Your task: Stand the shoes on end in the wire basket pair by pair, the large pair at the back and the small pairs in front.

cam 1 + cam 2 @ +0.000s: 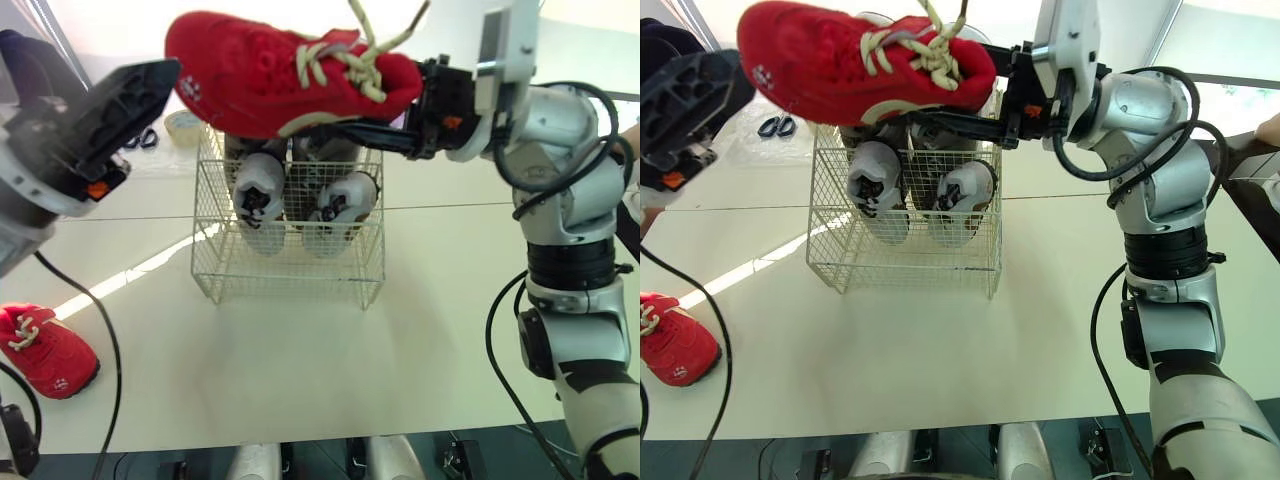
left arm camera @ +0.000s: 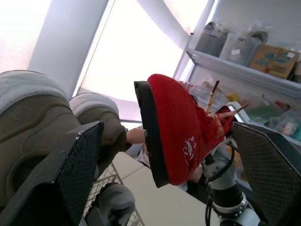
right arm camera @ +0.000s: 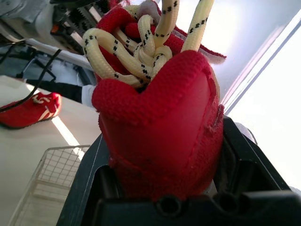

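A red shoe (image 1: 290, 75) with cream laces hangs on its side in the air above the wire basket (image 1: 290, 285). My right gripper (image 1: 408, 100) is shut on its heel. Close by the shoe's toe, my left gripper (image 1: 140, 95) is open and touches nothing. In the basket a small grey-and-white pair (image 1: 262, 200) stands on end in front. A large olive pair (image 2: 33, 122) stands behind it. The second red shoe (image 1: 45, 350) lies on the table at the near left.
A roll of tape (image 1: 183, 125) and a small black item (image 1: 775, 126) lie on the table behind the basket to the left. A person's hand (image 1: 1268, 130) shows at the far right edge. The table's front edge (image 1: 300, 432) runs close below.
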